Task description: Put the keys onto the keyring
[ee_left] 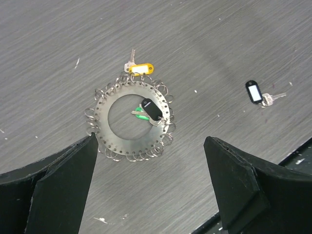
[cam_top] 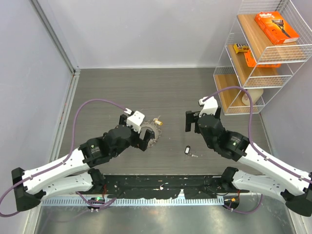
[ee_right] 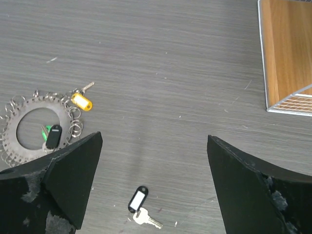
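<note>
1. The keyring (ee_left: pixel 104 113), a flat silver disc with a round hole and small wire loops all around its rim, lies flat on the table (cam_top: pixel 175 87), a little left of centre
2. A black-tagged key (ee_left: pixel 152 109) rests across the right side of the disc, and a green tag (ee_left: pixel 139 113) shows in the hole just beside it
3. A yellow-tagged key (ee_left: pixel 140 68) lies at the far edge of the keyring, its tag touching the rim loops and its silver blade pointing away; whether it is threaded on a loop cannot be told
4. A loose key (ee_right: pixel 138 199) with a black tag and a white label lies alone on the table, right of the keyring, nearer the arm bases and well apart from the disc
5. The left gripper (ee_left: pixel 151 145) hangs over the near side of the keyring with its fingers spread wide, holding nothing
6. The right gripper (ee_right: pixel 155 137) hangs over the table on the far side of the loose key, its fingers also wide apart and empty
7. A wire shelf (cam_top: pixel 253 58) with wooden boards stands at the far right, with an orange box (cam_top: pixel 276 27) on its top board
</note>
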